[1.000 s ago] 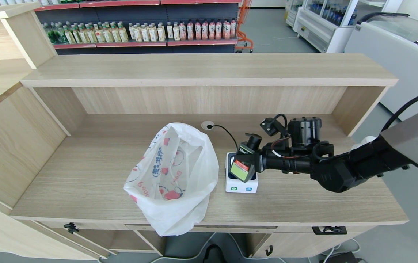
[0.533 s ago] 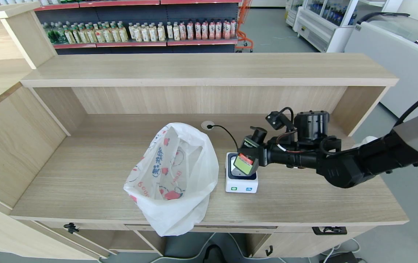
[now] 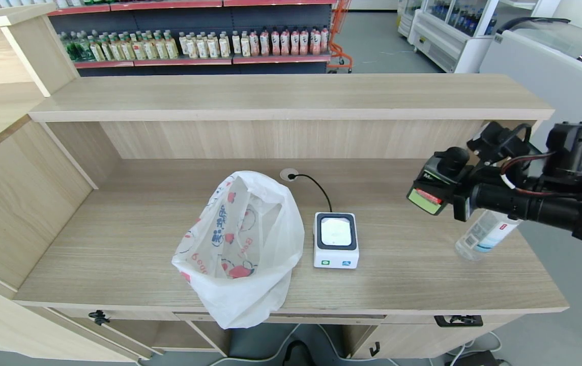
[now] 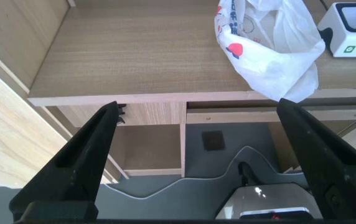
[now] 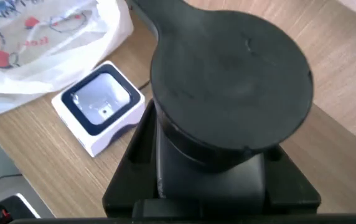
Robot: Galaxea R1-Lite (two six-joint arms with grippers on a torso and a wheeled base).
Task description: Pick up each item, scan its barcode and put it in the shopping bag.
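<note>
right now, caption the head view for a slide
Right gripper holds a black-capped item over the counter, right of the scanner and shopping bag.

No legible print on the shopping bag [image 3: 242,249]

black-capped item [image 5: 231,74], scanner [image 5: 100,102], shopping bag [image 5: 41,37]

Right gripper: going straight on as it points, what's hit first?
Probably just free air above the counter nearby; the right gripper, holding the item, aims toward the counter top, the likeliest first contact, though depth is unclear.
</note>
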